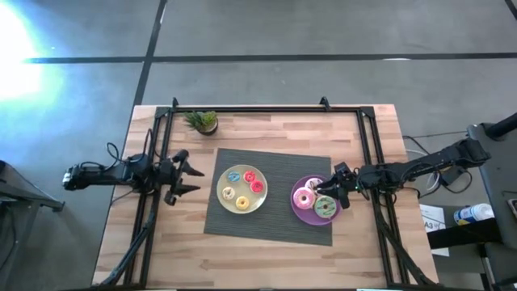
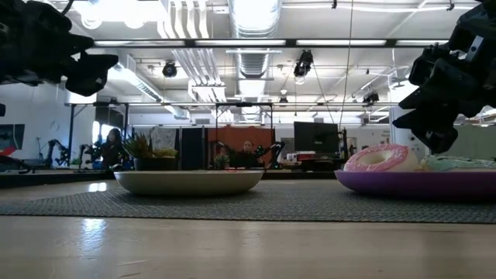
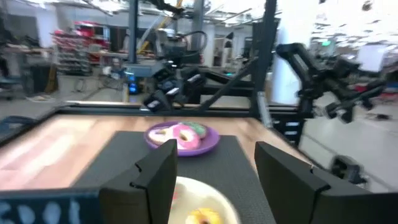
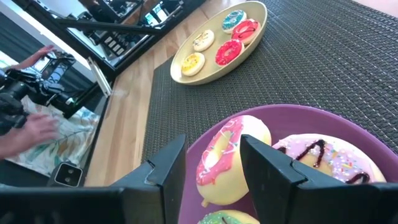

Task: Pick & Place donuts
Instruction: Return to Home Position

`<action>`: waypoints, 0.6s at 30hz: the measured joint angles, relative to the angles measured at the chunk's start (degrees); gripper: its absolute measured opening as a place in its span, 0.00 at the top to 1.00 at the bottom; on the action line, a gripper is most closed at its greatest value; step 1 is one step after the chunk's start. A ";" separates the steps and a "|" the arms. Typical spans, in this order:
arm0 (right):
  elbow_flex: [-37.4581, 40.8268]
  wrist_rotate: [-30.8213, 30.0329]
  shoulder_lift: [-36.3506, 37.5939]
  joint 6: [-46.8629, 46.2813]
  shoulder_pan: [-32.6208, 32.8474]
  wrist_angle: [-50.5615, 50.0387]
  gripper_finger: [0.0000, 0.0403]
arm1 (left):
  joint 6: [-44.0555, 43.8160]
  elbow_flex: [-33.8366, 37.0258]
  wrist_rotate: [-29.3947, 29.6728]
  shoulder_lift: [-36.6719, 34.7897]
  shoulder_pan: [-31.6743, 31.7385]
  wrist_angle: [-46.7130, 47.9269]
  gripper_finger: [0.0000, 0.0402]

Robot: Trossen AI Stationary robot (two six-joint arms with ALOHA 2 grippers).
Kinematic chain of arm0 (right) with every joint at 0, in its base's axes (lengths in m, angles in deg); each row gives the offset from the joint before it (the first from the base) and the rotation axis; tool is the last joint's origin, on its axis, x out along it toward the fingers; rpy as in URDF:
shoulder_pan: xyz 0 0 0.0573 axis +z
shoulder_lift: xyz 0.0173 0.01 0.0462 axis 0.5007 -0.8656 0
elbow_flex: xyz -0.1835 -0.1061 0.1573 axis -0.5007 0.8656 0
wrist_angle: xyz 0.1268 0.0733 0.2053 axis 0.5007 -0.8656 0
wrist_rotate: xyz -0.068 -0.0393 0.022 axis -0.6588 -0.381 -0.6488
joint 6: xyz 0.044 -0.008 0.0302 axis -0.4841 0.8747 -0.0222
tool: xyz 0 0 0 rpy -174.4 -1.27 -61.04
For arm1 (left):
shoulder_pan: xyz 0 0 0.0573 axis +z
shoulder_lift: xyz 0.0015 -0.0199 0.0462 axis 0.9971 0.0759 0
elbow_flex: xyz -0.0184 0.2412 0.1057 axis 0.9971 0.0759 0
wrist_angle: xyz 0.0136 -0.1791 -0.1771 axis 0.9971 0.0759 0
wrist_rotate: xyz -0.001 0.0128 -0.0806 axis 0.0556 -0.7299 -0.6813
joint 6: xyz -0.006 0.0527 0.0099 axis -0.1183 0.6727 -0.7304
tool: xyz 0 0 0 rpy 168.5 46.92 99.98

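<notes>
From where I stand, the left end effector [image 1: 196, 180] hangs over the desk [image 1: 275, 259], just off the left edge of the dark woven mat [image 1: 279, 162]. Its fingers are spread wide with nothing between them. The right end effector [image 1: 325, 191] hovers over the purple plate [image 1: 296, 210] on the mat's right side. It is partly closed, and it sits close above the pink-iced donut [image 4: 224, 158]. Whether it brushes the icing I cannot tell. Sharing the purple plate with that one are a green donut [image 1: 325, 208] and a white-pink donut [image 4: 323, 158] striped with dark drizzle. Five smaller donuts [image 4: 227, 51] lie on the beige plate [image 1: 220, 191] on the left side of the mat: one teal, two red, one cream, one yellow. A potted plant [image 1: 202, 121] stands near the desk's far edge.
</notes>
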 joint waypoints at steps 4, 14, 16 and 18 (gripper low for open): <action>0.00 0.00 0.02 -0.02 0.00 -0.01 0.64 | -3.07 -0.04 0.02 0.00 -1.23 -0.23 0.53; 0.00 0.02 0.02 -0.03 0.00 0.00 0.64 | -4.57 -0.11 -0.01 0.00 -1.21 -0.30 0.53; 0.00 0.01 0.02 -0.01 0.00 0.00 0.64 | -4.57 -0.13 -0.02 0.00 -1.21 -0.32 0.53; 0.00 0.00 0.02 -0.04 0.00 0.00 0.64 | -4.60 -0.13 -0.02 0.00 -1.21 -0.32 0.53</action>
